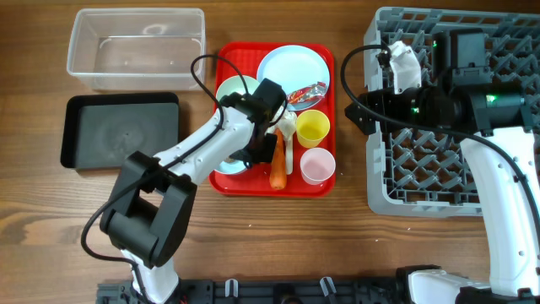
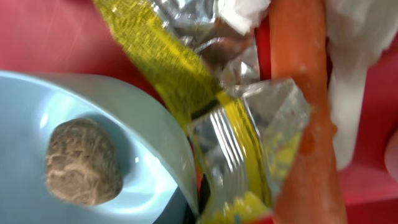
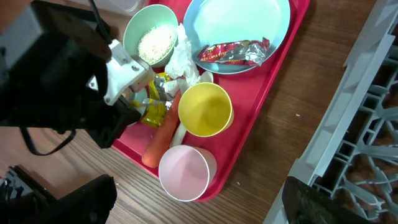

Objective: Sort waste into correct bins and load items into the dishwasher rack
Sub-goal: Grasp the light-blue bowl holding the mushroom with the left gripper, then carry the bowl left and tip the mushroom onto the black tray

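Logged left jaws fully closed, pinching the crinkled yellow wrapper (image 2: 217,124) over the near-left part of the red tray (image 1: 226,61). Found that wrapper between a pale blue bowl (image 2: 37,124) and the orange carrot (image 2: 305,93), just outside the bowl's rim in the left wrist view. Noted one small brown lump (image 2: 81,162) inside that bowl. Saw the white spoon (image 2: 348,93) just beside the carrot on its far side from the wrapper. Placed the rest on the tray thus: second bowl (image 3: 169,22) with white rice (image 3: 155,43) at the far-left corner, crumpled tissue (image 3: 183,59) touching its rim, light-blue plate (image 3: 242,25) at the far-right corner carrying the red wrapper (image 3: 233,53), yellow cup (image 3: 205,109) along the right edge, pink cup (image 3: 183,174) at the near-right corner. Recorded right jaws spread wide and empty, hanging over the left edge of the grey rack (image 1: 422,169), well apart from the tray. Located rack at the right edge of the surface (image 1: 337,245), clear tub (image 1: 135,51) at its far-left corner, black tray (image 1: 122,131) along the left edge just nearer than the tub.
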You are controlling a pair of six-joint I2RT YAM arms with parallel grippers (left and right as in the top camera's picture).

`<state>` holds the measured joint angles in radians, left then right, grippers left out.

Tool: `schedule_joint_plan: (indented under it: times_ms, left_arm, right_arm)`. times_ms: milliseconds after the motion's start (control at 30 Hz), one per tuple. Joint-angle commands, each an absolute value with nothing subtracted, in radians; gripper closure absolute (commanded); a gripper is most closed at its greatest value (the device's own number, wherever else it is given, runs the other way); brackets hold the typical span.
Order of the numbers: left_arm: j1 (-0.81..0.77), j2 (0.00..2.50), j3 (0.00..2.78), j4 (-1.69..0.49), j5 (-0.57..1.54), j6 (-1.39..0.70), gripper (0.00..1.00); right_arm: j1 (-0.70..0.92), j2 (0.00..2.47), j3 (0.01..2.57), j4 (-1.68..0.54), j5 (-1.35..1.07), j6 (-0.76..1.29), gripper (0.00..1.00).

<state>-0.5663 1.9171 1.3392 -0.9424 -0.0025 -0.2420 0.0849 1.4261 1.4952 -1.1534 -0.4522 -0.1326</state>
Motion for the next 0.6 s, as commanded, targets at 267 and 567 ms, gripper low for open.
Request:
schedule_joint_plan:
  times_ms: [267,567]
  left_arm:
    - [-0.509,1.843,1.595,-1.219,0.022,-0.244,0.96]
    - [-0.194,1.701,1.604,-1.234,0.219,-0.217,0.96]
  right_arm:
    - [0.092,1.435,1.510,-1.144,-0.469,-0.130,0.12]
    - [0.092,1.435,1.510,-1.138,-0.460,-0.131,0.11]
